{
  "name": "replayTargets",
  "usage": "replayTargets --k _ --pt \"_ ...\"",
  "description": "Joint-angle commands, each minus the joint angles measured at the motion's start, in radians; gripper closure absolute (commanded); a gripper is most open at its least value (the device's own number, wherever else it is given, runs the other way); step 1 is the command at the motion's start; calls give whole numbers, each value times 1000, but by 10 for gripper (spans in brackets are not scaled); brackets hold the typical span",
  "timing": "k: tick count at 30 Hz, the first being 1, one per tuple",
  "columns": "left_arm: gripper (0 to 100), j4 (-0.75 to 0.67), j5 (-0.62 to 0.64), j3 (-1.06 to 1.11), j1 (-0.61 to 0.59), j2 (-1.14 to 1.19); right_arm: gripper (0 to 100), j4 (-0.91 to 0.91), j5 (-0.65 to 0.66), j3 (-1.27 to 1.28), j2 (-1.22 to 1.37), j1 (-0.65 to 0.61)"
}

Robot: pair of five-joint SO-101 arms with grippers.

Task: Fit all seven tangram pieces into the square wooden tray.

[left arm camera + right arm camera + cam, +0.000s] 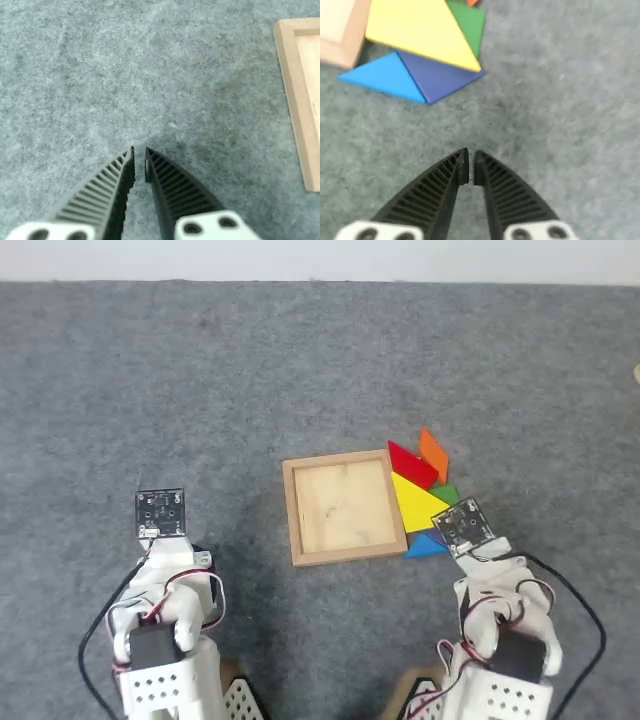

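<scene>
High view: tray [291,515] mid-table, bare wood inside. Pieces cluster against its right rim: red triangle [410,464], orange piece [434,454], yellow triangle [415,503], green piece [447,493]. Right arm's wrist covers part of dark blue piece [425,546], so you can't count the cluster.

Left wrist view: left gripper [139,160] over grey carpet [100,75], fingers together, empty. Tray cut off, left side showing.

Right wrist view: right gripper [469,162] fingers together, empty, near dark blue piece [442,75]. Orange piece reduced to sliver.

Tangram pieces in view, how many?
6, all beside the tray's right edge: red, orange, yellow, green, light blue, dark blue. A seventh may hide under the right arm.
</scene>
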Motion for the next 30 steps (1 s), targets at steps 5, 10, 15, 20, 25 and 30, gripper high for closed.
replayTargets --k 5,10,15,20,25,30 --pt "964 3 -5 -5 6 -18 876 1 17 -295 255 -4" --pt "964 3 -5 -5 6 -18 876 -18 -83 -672 757 -4" --pt "964 3 -5 -5 6 -18 876 -15 -319 -1013 1305 -10" --pt "964 3 -5 -5 6 -18 879 -39 -440 -1175 1696 -68" --pt "964 3 -5 -5 6 -18 878 -170 -439 -1157 1842 -137" --pt "964 3 -5 -5 6 -18 877 -228 -437 -1105 1886 -229"
